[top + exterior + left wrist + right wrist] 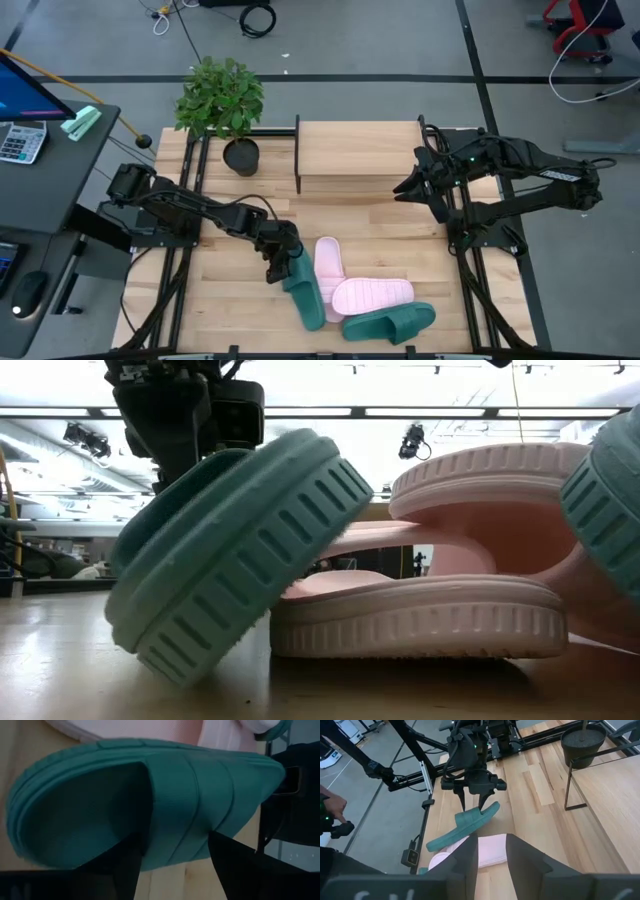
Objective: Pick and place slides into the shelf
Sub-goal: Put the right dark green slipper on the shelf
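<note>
**Slides all on the worktop, none shelved yet**

Grey floor surrounds the wooden worktop (230,300) in the high view. At lower centre lie all four slides: a teal slide (303,290) tilted up at one end, a pink slide (328,268) beside it, another pink slide (372,294) and a second teal slide (392,321). Left tool (283,262) straddles the tilted teal slide's strap, fingers apart around it, apparently starting a lift. Right tool (412,187) hovers partly parted, grasping nothing, at the shelf (360,150) in the upper centre, which carries no slide. Judging by this, every placement remains
</note>
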Robot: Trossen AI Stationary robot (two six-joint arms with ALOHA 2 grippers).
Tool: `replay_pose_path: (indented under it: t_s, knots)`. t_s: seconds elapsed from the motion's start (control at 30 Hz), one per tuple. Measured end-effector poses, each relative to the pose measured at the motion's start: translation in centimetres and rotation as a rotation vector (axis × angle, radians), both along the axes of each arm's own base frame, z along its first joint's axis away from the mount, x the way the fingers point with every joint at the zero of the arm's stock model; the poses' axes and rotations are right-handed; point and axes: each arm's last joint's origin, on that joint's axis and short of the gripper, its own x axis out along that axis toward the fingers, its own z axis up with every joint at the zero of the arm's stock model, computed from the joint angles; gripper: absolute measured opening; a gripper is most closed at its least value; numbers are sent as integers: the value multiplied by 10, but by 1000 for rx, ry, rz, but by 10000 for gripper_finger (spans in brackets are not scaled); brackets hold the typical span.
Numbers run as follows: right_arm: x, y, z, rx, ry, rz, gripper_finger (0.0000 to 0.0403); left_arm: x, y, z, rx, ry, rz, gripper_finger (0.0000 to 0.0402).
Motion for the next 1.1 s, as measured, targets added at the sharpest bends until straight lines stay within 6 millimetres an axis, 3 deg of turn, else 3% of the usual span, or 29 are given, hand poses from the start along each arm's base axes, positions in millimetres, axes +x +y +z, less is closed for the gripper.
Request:
replay_pose_path:
  t_s: [0.23,0.53,1.1]
  knots:
    - [0,-1,0,-22,1,-37,107,0,0,0,0,-2,-2,176]
    - [0,-2,0,-30,1,-45,107,0,-1,0,-24,3,-21,15]
    - [0,-2,0,-47,1,-66,106,-1,-4,10,-124,3,-95,10]
